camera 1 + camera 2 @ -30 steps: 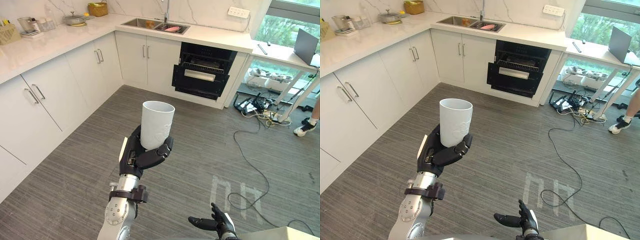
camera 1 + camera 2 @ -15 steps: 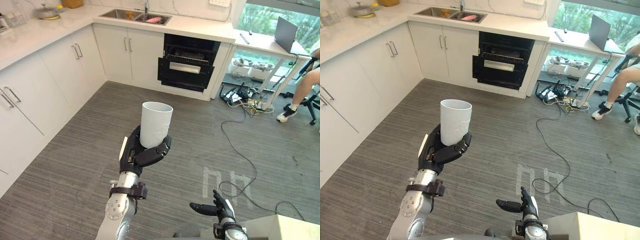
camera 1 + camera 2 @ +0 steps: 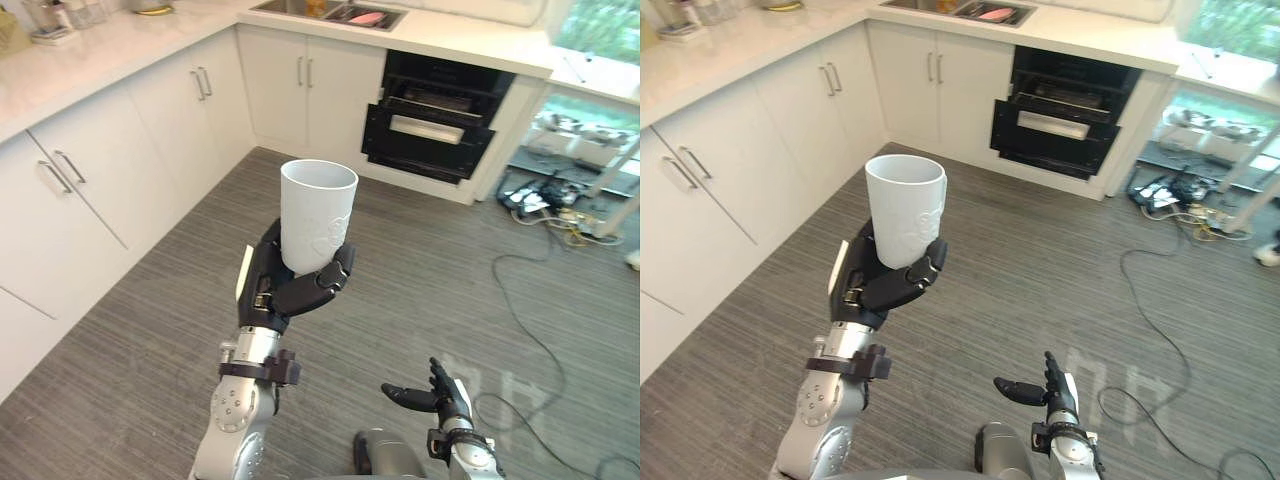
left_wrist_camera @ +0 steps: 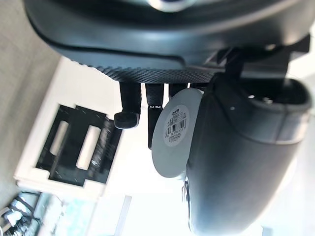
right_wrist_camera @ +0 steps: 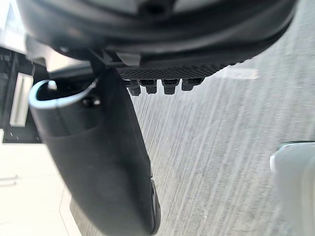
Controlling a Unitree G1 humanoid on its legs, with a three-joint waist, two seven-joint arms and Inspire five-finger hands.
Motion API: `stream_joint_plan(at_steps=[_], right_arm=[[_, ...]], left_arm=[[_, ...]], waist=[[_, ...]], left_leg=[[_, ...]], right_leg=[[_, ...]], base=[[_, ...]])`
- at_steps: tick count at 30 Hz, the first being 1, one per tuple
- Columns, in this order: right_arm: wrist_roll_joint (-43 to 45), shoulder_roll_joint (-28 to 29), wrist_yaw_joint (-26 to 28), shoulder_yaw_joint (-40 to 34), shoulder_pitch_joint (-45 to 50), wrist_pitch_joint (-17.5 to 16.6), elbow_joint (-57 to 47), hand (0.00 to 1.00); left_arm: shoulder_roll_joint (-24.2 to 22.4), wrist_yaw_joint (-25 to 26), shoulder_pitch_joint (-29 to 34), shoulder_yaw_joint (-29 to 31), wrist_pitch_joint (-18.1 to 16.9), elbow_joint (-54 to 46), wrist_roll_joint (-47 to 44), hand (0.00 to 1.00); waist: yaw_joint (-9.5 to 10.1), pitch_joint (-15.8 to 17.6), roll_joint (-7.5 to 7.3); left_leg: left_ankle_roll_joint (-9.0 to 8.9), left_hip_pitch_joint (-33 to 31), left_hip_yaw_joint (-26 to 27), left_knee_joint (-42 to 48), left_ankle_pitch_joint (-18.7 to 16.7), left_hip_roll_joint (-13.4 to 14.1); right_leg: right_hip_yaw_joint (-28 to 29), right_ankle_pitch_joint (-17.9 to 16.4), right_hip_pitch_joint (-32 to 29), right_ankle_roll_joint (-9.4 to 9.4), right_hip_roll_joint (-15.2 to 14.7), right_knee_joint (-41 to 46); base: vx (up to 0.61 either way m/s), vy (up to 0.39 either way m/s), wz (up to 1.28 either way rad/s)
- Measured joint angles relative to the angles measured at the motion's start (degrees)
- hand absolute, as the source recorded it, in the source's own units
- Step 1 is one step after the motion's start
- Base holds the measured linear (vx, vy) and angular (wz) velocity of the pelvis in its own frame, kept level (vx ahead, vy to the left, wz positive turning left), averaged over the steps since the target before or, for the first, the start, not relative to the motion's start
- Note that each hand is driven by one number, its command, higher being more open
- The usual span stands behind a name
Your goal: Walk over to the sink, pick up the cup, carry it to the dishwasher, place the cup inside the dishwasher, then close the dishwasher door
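- The right hand (image 3: 443,396) is low down at about 5 o'clock in the eye views. Its fingers are out straight and it holds nothing. It hangs above the floor (image 3: 140,340).
- The left hand (image 3: 287,292) is up near the middle of the eye views. Its fingers and thumb are curled round the bottom part of the cup (image 3: 317,212).
- The cup is white and stands up straight in the left hand, with its open mouth on top. It is up in the air over the floor, well apart from the sink and the dishwasher.
- In the left wrist view the round bottom of the cup has a small sticker (image 4: 177,129) on it. The fingers (image 4: 129,103) are on one side of the cup and the thumb is on the other.
- The floor is grey with thin stripes.
- White cupboards (image 3: 100,170) run from 9 o'clock to 11 o'clock, with a pale counter (image 3: 90,55) on top.
- A heap of cables and plugs (image 3: 545,195) lies on the floor at about 2 o'clock.
- The dishwasher (image 3: 435,125) is black and sits under the counter at 1 o'clock. A rack shows in its dark top part.
- The sink (image 3: 330,10) is farthest, at 12 o'clock, set in the counter. Something pink (image 3: 366,17) lies in it.
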Motion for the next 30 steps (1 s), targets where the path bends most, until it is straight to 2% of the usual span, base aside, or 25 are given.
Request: stream_joint_plan(at_steps=[1, 2, 3, 4, 5, 6, 8, 9, 11, 12, 13, 14, 15, 17, 19, 20, 21, 23, 25, 26, 27, 28, 30], right_arm=[[0.0, 0.0, 0.0, 0.3, 0.2, 0.0, -0.4, 1.0], [0.0, 0.0, 0.0, 0.8, 1.5, 0.0, -2.3, 1.0], [0.0, 0.0, -0.1, 1.1, 2.3, -0.1, -3.6, 1.0], [0.0, 0.0, -0.4, 2.0, 3.4, -0.3, -5.5, 1.0], [0.0, -0.1, -0.6, 1.9, 3.6, -0.7, -7.0, 1.0], [0.1, -0.1, -0.8, 1.9, 3.4, -1.0, -7.4, 1.0], [0.1, 0.0, -1.2, 1.7, 2.7, -1.3, -8.0, 1.0], [0.1, 0.0, -1.2, 1.7, 2.5, -1.3, -8.0, 1.0], [0.1, -0.1, -1.3, 1.6, 2.5, -1.3, -7.5, 1.0], [0.1, -0.9, -1.3, 1.4, 2.4, -1.3, -6.1, 1.0], [0.1, -1.5, -1.4, 1.3, 2.0, -1.4, -4.2, 1.0], [0.1, -1.2, -1.3, 1.7, 0.8, -0.9, -1.4, 1.0], [0.1, -1.2, -1.3, 1.8, 0.8, -0.9, -1.3, 1.0], [0.0, -0.8, -1.1, 1.8, 0.5, -0.6, -1.0, 1.0], [0.0, -0.5, -0.9, 1.7, 0.6, -0.6, -1.0, 1.0], [-0.1, -0.3, -0.9, 1.7, 0.6, -0.6, -1.1, 1.0], [-0.1, 0.5, -0.9, 1.7, 0.6, -0.6, -1.3, 1.0], [-0.6, 2.0, -0.4, 1.7, 0.8, -0.6, -1.9, 1.0], [-1.3, 3.3, -0.2, 1.7, 1.2, -0.6, -2.7, 1.0], [-1.5, 4.5, 0.1, 1.8, 2.0, -0.6, -4.3, 1.0], [-1.6, 4.7, 0.1, 1.8, 1.9, -0.6, -4.4, 1.0], [-1.6, 5.0, 0.1, 1.7, 1.9, -0.6, -4.8, 1.0], [-1.6, 4.9, 0.1, 1.6, 2.1, -0.6, -4.9, 1.0]], left_arm=[[-0.4, 0.0, 0.0, -0.1, 0.4, 0.3, 0.0, 0.0], [-0.8, 0.0, 0.1, -0.3, 0.9, 0.7, -0.1, 0.0], [-0.9, -0.1, 0.2, -0.5, 0.9, 0.8, -0.1, 0.0], [-1.2, -0.4, 0.5, -0.4, 0.8, 0.8, -0.1, 0.0], [-1.4, -0.7, 0.5, -0.2, 0.8, 0.8, -0.1, 0.0], [-1.4, -0.8, 0.5, -0.1, 0.8, 0.8, -0.1, 0.0], [-1.4, -1.4, 0.6, 0.5, 0.8, 0.7, -0.3, 0.0], [-1.4, -1.4, 0.6, 0.8, 0.8, 0.7, -0.3, 0.0], [-1.5, -1.7, 0.6, 1.9, 0.8, 0.7, -0.3, 0.0], [-1.5, -1.7, 0.6, 2.1, 0.8, 0.8, -0.3, 0.0], [-1.4, -1.6, 0.6, 2.1, 0.4, 1.2, -0.3, 0.0], [-1.0, -1.4, 0.4, 2.8, 0.7, 1.6, -0.3, 0.0], [-1.1, -1.3, 0.1, 3.0, 0.7, 1.6, -0.3, 0.0], [-0.7, -1.0, 0.1, 3.6, 1.0, 1.6, -0.3, 0.0], [0.4, -0.9, 0.3, 3.2, 1.7, 1.6, -0.2, 0.0], [1.5, -1.0, 0.3, 2.5, 1.7, 1.5, 0.0, 0.0], [2.6, -1.0, 0.3, 1.9, 1.7, 1.3, 0.0, 0.0], [2.9, -1.0, 0.4, 1.7, 1.8, 1.2, 0.0, 0.0], [2.9, -1.0, 0.3, 1.7, 1.8, 0.5, 0.0, 0.0], [2.9, -1.1, 0.3, 1.2, 1.7, -1.2, 0.0, 0.0], [2.9, -1.1, 0.3, 1.1, 1.4, -1.7, 0.0, 0.0], [2.9, -1.1, 0.0, 0.7, 1.2, -2.5, 0.0, 0.0], [2.8, -1.0, -0.3, 0.4, 1.2, -2.4, 0.0, 0.0]], waist=[[-0.05, 0.0, 0.0], [0.0, 0.3, 0.05], [0.21, 0.4, -0.08], [1.19, 0.5, -0.15], [2.02, 0.4, 0.1], [2.22, 0.4, 0.24], [3.72, 0.5, 0.21], [3.87, 0.5, 0.19], [3.69, 0.7, 0.06], [3.35, 0.6, 0.32], [3.34, 0.6, 0.68], [3.07, 0.6, -1.08], [2.94, 0.6, -1.29], [3.76, 0.8, -1.53], [4.02, 1.0, -2.04], [3.88, 1.1, -2.3], [3.61, 1.4, -2.93], [3.12, 1.5, -3.11], [2.92, 1.5, -3.26], [2.26, 1.4, -3.33], [1.94, 1.4, -3.32], [1.41, 1.5, -3.52], [1.02, 1.4, -3.32]], left_leg=[[-0.84, -0.7, 0.0, 3.0, 0.7, 0.5], [-2.08, -4.0, 0.1, 14.7, 3.3, 1.5], [-2.11, -6.5, 0.3, 21.7, 5.6, 2.5], [-1.85, -10.6, 2.1, 32.2, 6.0, 5.0], [-1.38, -14.3, 3.9, 38.9, 5.3, 7.7], [-1.4, -16.1, 4.2, 40.5, 4.8, 8.7], [-1.23, -21.8, 6.5, 38.6, 3.1, 11.7], [-1.28, -22.9, 6.8, 36.1, 2.7, 11.8], [-1.39, -24.7, 7.1, 23.2, 2.9, 10.1], [-1.66, -24.7, 6.5, 12.8, 5.8, 8.5], [-1.87, -23.5, 6.6, 9.3, 13.3, 7.5], [-0.67, -23.2, 7.5, 9.4, 11.9, 4.5], [0.32, -24.2, 7.6, 10.7, 11.1, 3.8], [2.05, -26.0, 8.8, 15.3, 6.8, 3.0], [3.39, -23.3, 10.0, 15.2, 4.8, 1.3], [4.16, -20.7, 10.5, 13.5, 4.3, 0.0], [4.51, -16.8, 10.7, 10.5, 4.1, -1.3], [4.81, -11.4, 10.6, 6.1, 3.8, -2.0], [5.21, -8.1, 10.6, 3.5, 2.9, -1.9], [4.46, -5.4, 10.2, 2.2, 1.7, -1.0], [4.19, -4.8, 10.0, 2.2, 1.0, -0.6], [3.3, -1.9, 9.7, 1.8, -0.7, 0.1], [1.67, 0.4, 9.4, 0.5, -1.5, 0.7]], right_leg=[[-0.5, -0.1, 1.9, -0.16, 0.2, -1.2], [-1.7, -0.2, 6.8, -0.4, 0.7, -4.7], [-1.8, -0.4, 9.4, -0.69, 0.8, -6.5], [-1.8, -0.7, 13.9, -1.19, 1.5, -9.4], [-1.6, -1.0, 17.2, -1.7, 1.9, -11.9], [-1.5, -1.0, 18.6, -1.72, 1.9, -12.9], [0.2, -1.1, 22.1, -1.6, 1.2, -16.1], [0.3, -1.2, 22.8, -1.44, 0.8, -17.0], [0.2, -2.6, 24.6, 0.74, -1.8, -18.0], [0.0, -4.0, 25.4, 2.65, -3.2, -18.0], [0.2, -5.4, 26.1, 4.57, -3.7, -18.0], [1.4, -5.7, 26.9, 4.4, -6.6, -18.9], [1.9, -5.7, 27.0, 4.56, -7.3, -19.4], [3.7, -5.2, 26.8, 5.34, -9.0, -19.2], [5.4, -4.6, 25.4, 6.46, -10.6, -12.4], [7.2, -3.0, 21.6, 7.96, -11.4, -1.8], [9.3, -0.9, 16.7, 8.15, -11.7, 10.0], [9.9, -1.5, 10.1, 7.16, -10.4, 22.8], [8.4, -2.5, 5.8, 5.75, -8.7, 25.9], [5.5, -4.0, 0.8, 4.65, -6.0, 23.8], [4.3, -4.3, -0.7, 4.18, -5.2, 22.1], [1.0, -4.4, -3.7, 3.52, -3.5, 15.3], [-0.5, -3.7, -5.3, 3.18, -1.8, 7.4]], base=[[0.47, -0.158, 0.55], [0.36, -0.148, 0.46], [0.52, -0.199, 0.33], [0.48, -0.159, 0.03], [0.36, -0.086, -0.07], [0.31, -0.022, -0.17], [0.26, 0.075, -0.27], [0.25, 0.175, -0.16], [0.29, 0.271, 0.07], [0.28, 0.28, 0.12], [0.4, 0.386, 0.19], [0.36, 0.334, 0.19], [0.39, 0.34, 0.21], [0.35, 0.311, -0.07], [0.38, 0.307, -0.12], [0.46, 0.276, 0.03], [0.45, 0.246, 0.04], [0.33, 0.13, -0.01], [0.28, 0.033, -0.04], [0.28, -0.023, 0.04], [0.39, -0.076, 0.09], [0.36, -0.075, 0.05], [0.41, -0.084, 0.08]])
